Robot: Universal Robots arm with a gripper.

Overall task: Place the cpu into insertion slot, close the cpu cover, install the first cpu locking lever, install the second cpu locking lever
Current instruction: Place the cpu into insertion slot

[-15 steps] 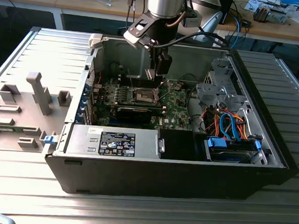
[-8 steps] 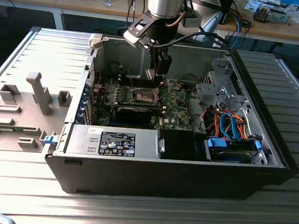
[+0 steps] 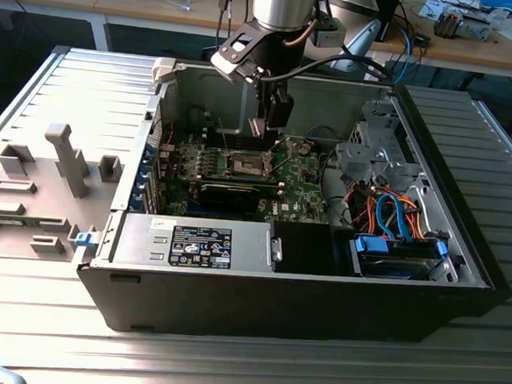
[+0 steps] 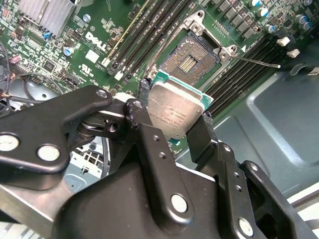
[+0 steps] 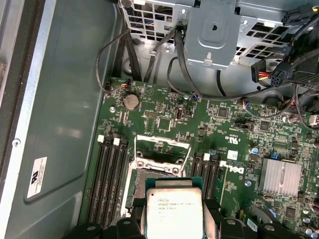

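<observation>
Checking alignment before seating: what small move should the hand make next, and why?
Probably shift the cpu across until centred over the insertion slot: the hand grips it above the board, and in the second wrist view it covers just one edge of the slot.

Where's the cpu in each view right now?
Exterior view: cpu is likely the pale piece hanging above the socket.
Second wrist view: cpu clamped in the hand, beside the open socket.
First wrist view: cpu in the hand, overlapping the socket.
Shared landmark: the socket.
</observation>
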